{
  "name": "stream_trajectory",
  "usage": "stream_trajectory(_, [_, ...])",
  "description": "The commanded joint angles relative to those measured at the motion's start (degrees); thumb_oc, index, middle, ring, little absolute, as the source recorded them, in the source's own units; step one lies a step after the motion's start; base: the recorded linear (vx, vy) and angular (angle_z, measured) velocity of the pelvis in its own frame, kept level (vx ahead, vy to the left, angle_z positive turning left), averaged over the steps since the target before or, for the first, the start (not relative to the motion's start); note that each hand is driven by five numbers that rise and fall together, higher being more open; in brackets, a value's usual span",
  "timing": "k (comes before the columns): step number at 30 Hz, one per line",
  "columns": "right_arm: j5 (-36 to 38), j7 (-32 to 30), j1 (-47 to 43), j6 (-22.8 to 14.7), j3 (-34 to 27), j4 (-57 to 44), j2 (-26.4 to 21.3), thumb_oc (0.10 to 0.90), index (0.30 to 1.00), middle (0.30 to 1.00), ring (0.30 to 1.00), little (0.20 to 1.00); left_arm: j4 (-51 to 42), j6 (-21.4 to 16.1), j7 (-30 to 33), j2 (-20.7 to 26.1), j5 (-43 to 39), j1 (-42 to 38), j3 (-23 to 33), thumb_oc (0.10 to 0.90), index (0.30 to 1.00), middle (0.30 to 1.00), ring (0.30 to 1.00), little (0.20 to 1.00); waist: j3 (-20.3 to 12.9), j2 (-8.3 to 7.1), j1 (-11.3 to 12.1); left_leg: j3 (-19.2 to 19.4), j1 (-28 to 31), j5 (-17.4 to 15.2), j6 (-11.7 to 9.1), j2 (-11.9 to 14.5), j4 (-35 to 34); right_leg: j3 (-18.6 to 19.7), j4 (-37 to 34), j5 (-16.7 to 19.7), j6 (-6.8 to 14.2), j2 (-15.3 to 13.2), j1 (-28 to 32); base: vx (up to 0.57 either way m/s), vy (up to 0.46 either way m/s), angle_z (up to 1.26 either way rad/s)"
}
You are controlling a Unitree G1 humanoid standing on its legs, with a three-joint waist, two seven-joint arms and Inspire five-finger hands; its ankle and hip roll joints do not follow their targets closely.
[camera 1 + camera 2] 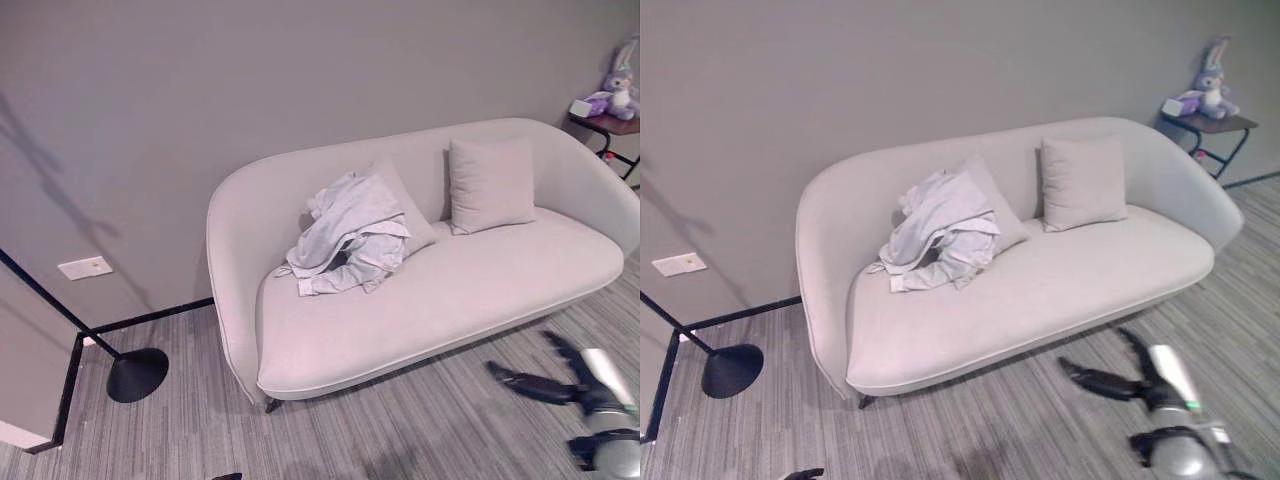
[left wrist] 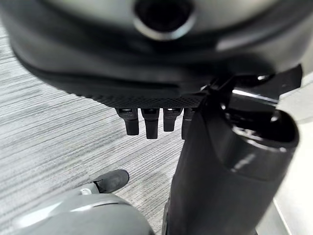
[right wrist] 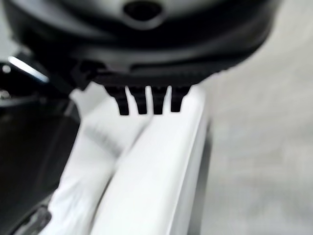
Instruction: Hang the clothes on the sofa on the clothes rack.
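Sofa (image 1: pixel 470 290), pale grey, stands against the wall on striped carpet. The clothes (image 1: pixel 348 238), a crumpled pale shirt or jacket, lie in a heap on the seat toward the sofa's left end, leaning on a cushion (image 1: pixel 408 208) propped against the backrest. A second cushion (image 1: pixel 490 185) stands upright further right, well apart from the heap.

Right hand (image 1: pixel 535 385) hangs low over the carpet in front of the sofa's right half, fingers straight and spread, grasping nothing. In its wrist view the fingers (image 3: pixel 145 100) point out straight past the sofa's pale edge. Left hand (image 2: pixel 151 122): fingers straight and relaxed over carpet, also empty.

At far left, a black round base (image 1: pixel 137 373) with a thin slanting black pole (image 1: pixel 45 295) rising from it, probably the foot of the rack; its top is out of frame, so cannot confirm. Side table (image 1: pixel 610 125) at far right with a plush rabbit (image 1: pixel 620 85) on it; not relevant.

Step in hand, as judged: approach. Nothing picked up yet; garment untouched, both hands well short of it.

Next move calls for closing in on the sofa's left half and bringing a hand over the seat onto the heap, then closing on a good bunch of cloth near the top. The heap is loose and folded on itself, so a shallow pinch may lift one layer and trail the rest. Mind the cushion beneath: take cloth only.
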Motion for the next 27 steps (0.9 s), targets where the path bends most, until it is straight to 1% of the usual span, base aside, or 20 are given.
stream_trajectory(1, [1.00, -3.60, -4.88, -4.62, 2.44, -4.86, 1.80, 0.800, 0.900, 0.900, 0.900, 0.900, 2.25, -0.46, 0.75, 2.57, 1.33, -3.93, -0.53, 0.800, 0.900, 0.900, 0.900, 0.900, -1.00, -4.28, 3.12, 2.38, 0.26, -6.65, 3.36, -0.79, 4.10, 1.59, 5.07, 1.06, 1.59, -4.30, -5.82, 0.06, -0.464, -0.02])
stream_trajectory(4, [-0.21, -4.08, -7.59, -6.16, 3.13, -6.26, -1.26, 0.800, 0.900, 0.900, 0.900, 0.900, 0.31, -1.53, 1.07, 1.43, -1.26, -4.22, -0.53, 0.800, 0.900, 0.900, 0.900, 0.900, -0.24, -4.23, 3.53, 0.52, -3.82, -4.03, 2.18, 2.53, 11.58, 0.36, 4.60, -2.20, -1.34, -1.02, -4.61, 0.01, -0.435, 0.15])
stream_trajectory(6, [0.81, -6.33, -9.89, -7.51, 3.72, -5.49, -3.00, 0.800, 0.900, 0.900, 0.900, 0.900, -1.90, -2.11, 1.31, 1.09, -1.14, -4.67, -2.69, 0.800, 0.900, 0.900, 0.900, 0.900, 1.45, -4.34, 4.35, -1.49, -8.41, -0.27, 2.36, 3.64, 21.60, -0.39, 4.81, -3.55, -3.48, 0.80, -3.29, -0.01, -0.376, 0.24])
stream_trajectory(8, [0.39, -7.85, -12.14, -8.53, 5.49, -4.66, -4.18, 0.800, 0.900, 0.900, 0.900, 0.900, -3.42, -2.49, 2.03, 1.06, -1.07, -5.44, -4.69, 0.800, 0.900, 0.900, 0.900, 0.900, 3.66, -5.38, 5.25, -2.42, -15.23, 4.26, 3.46, 4.07, 32.23, -1.86, 4.74, -4.70, -5.57, 1.58, -1.76, -0.01, -0.348, 0.16])
stream_trajectory(9, [0.21, -8.31, -12.47, -8.63, 5.65, -4.31, -4.41, 0.800, 0.900, 0.900, 0.900, 0.900, -4.30, -2.60, 2.27, 1.04, -0.73, -5.75, -5.18, 0.800, 0.900, 0.900, 0.900, 0.900, 4.07, -5.30, 5.06, -2.19, -17.88, 3.34, 3.27, 4.96, 34.78, -2.59, 4.74, -5.90, -5.86, 2.26, -0.70, 0.06, -0.261, 0.35])
stream_trajectory(11, [-0.18, -9.29, -11.75, -8.48, 5.36, -3.72, -4.59, 0.800, 0.900, 0.900, 0.900, 0.900, -6.03, -2.88, 2.27, 0.86, 0.29, -5.63, -6.63, 0.800, 0.900, 0.900, 0.900, 0.900, 3.98, -5.02, 4.62, 1.13, -21.15, 0.02, 2.73, 5.01, 32.02, -4.41, 3.72, -7.47, -5.68, 2.55, 0.94, 0.15, -0.087, 0.86])
stream_trajectory(12, [-0.13, -9.64, -11.65, -8.70, 4.99, -3.57, -4.63, 0.800, 0.900, 0.900, 0.900, 0.900, -5.96, -2.87, 2.19, 0.54, 0.85, -5.42, -7.17, 0.800, 0.900, 0.900, 0.900, 0.900, 3.52, -4.84, 4.61, 2.96, -21.89, -1.10, 2.71, 4.33, 28.12, -5.22, 3.05, -7.77, -5.46, 2.34, 1.37, 0.20, 0.035, 0.94])
stream_trajectory(13, [0.33, -10.29, -11.52, -9.09, 4.52, -3.50, -4.42, 0.800, 0.900, 0.900, 0.900, 0.900, -5.46, -2.82, 2.37, 0.10, 1.27, -5.34, -7.38, 0.800, 0.900, 0.900, 0.900, 0.900, 2.87, -4.77, 4.61, 4.69, -22.35, -0.84, 2.49, 2.90, 22.88, -6.01, 2.53, -7.98, -5.27, 1.91, 1.55, 0.21, 0.053, 0.60])
stream_trajectory(14, [-0.52, -12.32, -11.96, -9.24, 4.12, -2.64, -4.73, 0.800, 0.900, 0.900, 0.900, 0.900, -4.88, -2.72, 2.78, -0.09, 1.44, -5.57, -7.60, 0.800, 0.900, 0.900, 0.900, 0.900, 2.89, -4.30, 4.82, 7.99, -24.09, 1.63, 1.22, 2.64, 18.67, -7.67, 2.09, -8.11, -5.02, 2.33, 2.36, 0.23, 0.063, 0.30])
stream_trajectory(15, [-0.81, -12.59, -13.12, -8.83, 4.50, -1.81, -4.84, 0.800, 0.900, 0.900, 0.900, 0.900, -4.52, -2.73, 2.83, -0.39, 1.19, -5.08, -7.16, 0.800, 0.900, 0.900, 0.900, 0.900, 2.02, -3.77, 4.92, 8.30, -22.07, 1.57, 1.35, 2.17, 13.87, -7.72, 1.72, -7.94, -4.34, 2.33, 2.51, 0.16, 0.041, 0.29])
stream_trajectory(17, [-2.94, -13.67, -12.92, -8.15, 4.64, -1.73, -4.85, 0.800, 0.900, 0.900, 0.900, 0.900, -2.90, -2.49, 3.31, -0.87, 1.32, -4.81, -6.24, 0.800, 0.900, 0.900, 0.900, 0.900, 1.53, -3.35, 4.54, 9.19, -20.37, 1.47, 1.81, 1.57, 11.77, -8.00, 2.36, -8.71, -3.83, 2.14, 3.06, 0.31, 0.120, 0.29])
stream_trajectory(18, [-5.09, -13.99, -12.75, -7.71, 4.20, -2.78, -4.14, 0.800, 0.900, 0.900, 0.900, 0.900, 0.13, -1.64, 3.82, -1.74, 3.10, -3.94, -5.60, 0.800, 0.900, 0.900, 0.900, 0.900, 0.37, -2.91, 4.21, 7.52, -19.44, -0.28, 3.14, -0.91, 12.19, -8.49, 6.06, -10.54, -3.47, 0.85, 3.53, 0.67, 0.270, 0.40])
stream_trajectory(19, [-5.68, -14.56, -12.07, -7.33, 2.83, -4.27, -2.89, 0.800, 0.900, 0.900, 0.900, 0.900, 1.90, -1.07, 3.61, -1.45, 4.85, -3.56, -5.16, 0.800, 0.900, 0.900, 0.900, 0.900, -0.07, -3.20, 3.74, 8.46, -17.70, -2.76, 4.71, -2.50, 13.27, -9.05, 14.78, -9.13, -2.61, -1.54, 2.37, 0.65, 0.301, 0.57])
stream_trajectory(20, [-6.31, -14.76, -12.20, -7.12, 3.00, -4.95, -2.56, 0.800, 0.900, 0.900, 0.900, 0.900, 2.11, -0.76, 3.51, -1.32, 4.72, -3.02, -4.73, 0.800, 0.900, 0.900, 0.900, 0.900, -0.02, -3.07, 3.72, 8.54, -16.04, -4.09, 5.88, -3.61, 12.98, -8.90, 19.74, -7.50, -1.74, -2.92, 1.02, 0.52, 0.277, 0.77])
stream_trajectory(22, [-7.73, -15.10, -12.84, -6.96, 3.54, -6.45, -1.79, 0.800, 0.900, 0.900, 0.900, 0.900, 1.49, -0.65, 3.92, -0.44, 4.75, -2.49, -3.75, 0.800, 0.900, 0.900, 0.900, 0.900, 1.15, -2.61, 3.28, 8.65, -12.04, -6.26, 8.70, -5.83, 11.74, -7.67, 32.25, -0.67, 0.30, -6.83, -4.13, 0.24, 0.213, 0.42])
stream_trajectory(23, [-7.78, -15.07, -12.91, -6.90, 3.56, -6.52, -1.74, 0.800, 0.900, 0.900, 0.900, 0.900, 1.45, -0.62, 3.91, -0.42, 4.76, -2.53, -3.68, 0.800, 0.900, 0.900, 0.900, 0.900, 1.18, -2.79, 3.36, 8.86, -12.02, -6.15, 8.90, -6.09, 11.55, -7.38, 32.80, -0.80, 0.44, -7.16, -4.54, 0.15, 0.181, 0.19])
stream_trajectory(24, [-8.94, -15.46, -13.49, -7.00, 3.95, -8.02, -1.09, 0.800, 0.900, 0.900, 0.900, 0.900, 0.72, -0.66, 4.12, 0.32, 5.48, -2.67, -4.30, 0.800, 0.900, 0.900, 0.900, 0.900, 2.54, -2.24, 2.75, 9.45, -9.03, -7.06, 10.45, -7.03, 10.46, -7.20, 40.73, 1.67, 1.33, -8.92, -8.08, 0.15, 0.130, 0.43])
stream_trajectory(25, [-9.75, -15.51, -13.50, -6.75, 3.97, -8.53, -1.09, 0.800, 0.900, 0.900, 0.900, 0.900, 0.01, -0.84, 4.22, 0.76, 5.83, -2.88, -4.89, 0.800, 0.900, 0.900, 0.900, 0.900, 3.03, -1.91, 2.15, 8.90, -7.58, -7.13, 10.82, -7.33, 9.66, -6.73, 43.53, 1.48, 1.32, -8.22, -10.56, 0.20, 0.114, 0.60])
stream_trajectory(26, [-10.64, -15.61, -13.21, -6.54, 3.69, -9.14, -1.13, 0.800, 0.900, 0.900, 0.900, 0.900, -0.83, -1.11, 4.40, 1.00, 5.93, -3.11, -5.13, 0.800, 0.900, 0.900, 0.900, 0.900, 3.39, -1.89, 1.55, 8.17, -6.46, -6.89, 10.90, -7.77, 8.53, -5.54, 44.73, -0.23, 1.18, -6.70, -12.97, 0.16, -0.033, 0.36])
stream_trajectory(27, [-11.59, -15.60, -12.72, -6.15, 2.94, -9.97, -1.23, 0.800, 0.900, 0.900, 0.900, 0.900, -1.68, -1.37, 4.51, 1.12, 6.03, -3.30, -5.18, 0.800, 0.900, 0.900, 0.900, 0.900, 3.56, -1.89, 1.08, 7.37, -5.55, -6.48, 10.62, -7.89, 7.47, -4.25, 43.49, -1.67, 0.91, -4.45, -14.80, 0.17, -0.107, 0.08])
